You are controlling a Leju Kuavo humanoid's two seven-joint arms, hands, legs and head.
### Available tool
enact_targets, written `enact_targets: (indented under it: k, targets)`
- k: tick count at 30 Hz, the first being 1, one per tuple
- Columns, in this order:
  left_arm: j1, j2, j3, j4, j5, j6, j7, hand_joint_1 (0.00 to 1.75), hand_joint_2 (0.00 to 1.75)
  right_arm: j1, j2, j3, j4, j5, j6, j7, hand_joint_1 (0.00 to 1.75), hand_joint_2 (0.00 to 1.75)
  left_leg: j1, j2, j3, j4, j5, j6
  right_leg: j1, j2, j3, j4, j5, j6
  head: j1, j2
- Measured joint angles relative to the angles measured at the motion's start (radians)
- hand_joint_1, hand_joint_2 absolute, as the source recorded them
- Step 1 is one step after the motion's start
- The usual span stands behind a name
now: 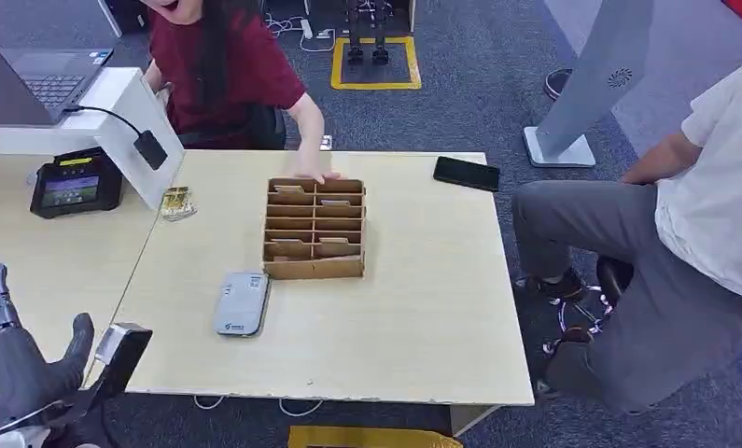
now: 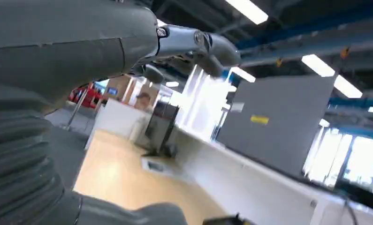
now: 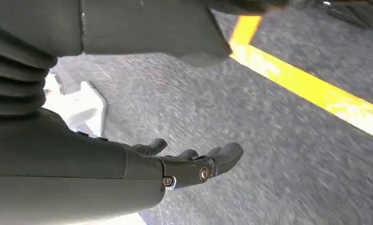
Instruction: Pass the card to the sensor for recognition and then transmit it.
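A brown cardboard organizer (image 1: 314, 229) with several slots stands mid-table and holds tan cards. A person in a red top rests a hand (image 1: 316, 174) on its far edge. The grey-white card sensor (image 1: 242, 303) lies flat just to the near left of the organizer. My left hand (image 1: 12, 364) is raised at the table's near left corner, fingers apart and holding nothing, well short of the sensor. The left wrist view shows its fingers (image 2: 194, 42) spread in the air. My right hand (image 3: 194, 166) hangs over the grey carpet, fingers loosely extended and holding nothing.
A black payment terminal (image 1: 76, 184) and a laptop (image 1: 40, 84) sit on the adjoining left desk. A small gold packet (image 1: 176, 202) lies by the white divider. A black phone (image 1: 466, 173) rests at the far right corner. A seated person (image 1: 647, 252) is close to the table's right edge.
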Motion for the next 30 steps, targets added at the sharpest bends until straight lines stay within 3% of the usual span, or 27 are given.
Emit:
enact_targets:
  k: [2, 15, 16, 17, 18, 19, 20, 21, 27, 28, 30]
  targets:
    - [-0.005, 0.002, 0.0, 0.0, 0.012, -0.003, -0.011, 1.71, 1.75, 0.0, 0.001, -0.013, 0.0, 0.006, 0.024, -0.036, 0.0, 0.0, 0.0, 0.0, 0.0, 0.0, 0.0, 0.0, 0.0, 0.0, 0.0, 0.0, 0.0, 0.0, 0.0, 0.0]
    - [-0.017, 0.003, 0.0, 0.0, 0.015, -0.002, -0.011, 1.71, 1.75, 0.0, 0.008, -0.044, -0.003, 0.011, 0.033, -0.046, 0.0, 0.0, 0.0, 0.0, 0.0, 0.0, 0.0, 0.0, 0.0, 0.0, 0.0, 0.0, 0.0, 0.0, 0.0, 0.0]
    - [-0.017, 0.003, 0.0, 0.0, 0.015, -0.002, -0.011, 0.0, 1.75, 0.0, 0.008, -0.045, -0.004, 0.012, 0.033, -0.046, 0.0, 0.0, 0.0, 0.0, 0.0, 0.0, 0.0, 0.0, 0.0, 0.0, 0.0, 0.0, 0.0, 0.0, 0.0, 0.0]
    - [-0.017, 0.003, 0.0, 0.0, 0.015, -0.002, -0.011, 0.0, 1.75, 0.0, 0.008, -0.045, -0.004, 0.012, 0.033, -0.046, 0.0, 0.0, 0.0, 0.0, 0.0, 0.0, 0.0, 0.0, 0.0, 0.0, 0.0, 0.0, 0.0, 0.0, 0.0, 0.0]
    - [-0.017, 0.003, 0.0, 0.0, 0.015, -0.002, -0.011, 0.4, 1.75, 0.0, 0.009, -0.045, -0.004, 0.012, 0.034, -0.046, 0.0, 0.0, 0.0, 0.0, 0.0, 0.0, 0.0, 0.0, 0.0, 0.0, 0.0, 0.0, 0.0, 0.0, 0.0, 0.0]
    - [-0.017, 0.003, 0.0, 0.0, 0.012, -0.002, -0.011, 1.75, 1.75, 0.0, 0.009, -0.045, -0.004, 0.012, 0.037, -0.046, 0.0, 0.0, 0.0, 0.0, 0.0, 0.0, 0.0, 0.0, 0.0, 0.0, 0.0, 0.0, 0.0, 0.0, 0.0, 0.0]
    - [-0.018, 0.004, 0.0, 0.0, 0.011, -0.004, -0.011, 1.75, 1.75, 0.0, 0.009, -0.047, -0.004, 0.012, 0.046, -0.046, 0.0, 0.0, 0.0, 0.0, 0.0, 0.0, 0.0, 0.0, 0.0, 0.0, 0.0, 0.0, 0.0, 0.0, 0.0, 0.0]
    - [-0.021, 0.005, 0.0, 0.0, 0.013, -0.01, -0.014, 0.0, 1.75, -0.001, 0.009, -0.05, -0.004, 0.011, 0.057, -0.044, 0.0, 0.0, 0.0, 0.0, 0.0, 0.0, 0.0, 0.0, 0.0, 0.0, 0.0, 0.0, 0.0, 0.0, 0.0, 0.0]
    - [-0.061, 0.018, 0.0, 0.018, 0.027, -0.027, -0.026, 0.0, 1.75, -0.007, 0.009, -0.098, -0.004, -0.006, 0.113, -0.011, 0.0, 0.0, 0.0, 0.0, 0.0, 0.0, 0.0, 0.0, 0.0, 0.0, 0.0, 0.0, 0.0, 0.0, 0.0, 0.0]
    - [-0.064, 0.022, -0.001, 0.02, 0.029, -0.032, -0.026, 0.0, 1.75, -0.008, 0.009, -0.109, -0.004, -0.015, 0.113, -0.005, 0.0, 1.75, 0.0, 0.0, 0.0, 0.0, 0.0, 0.0, 0.0, 0.0, 0.0, 0.0, 0.0, 0.0, 0.0, 0.0]
    - [-0.069, 0.022, -0.002, 0.021, 0.032, -0.034, -0.026, 0.0, 1.75, -0.015, 0.01, -0.141, -0.006, -0.07, 0.128, 0.031, 0.0, 1.75, 0.0, 0.001, 0.001, 0.0, 0.0, 0.0, 0.0, 0.001, 0.0, 0.0, 0.0, 0.0, 0.0, 0.0]
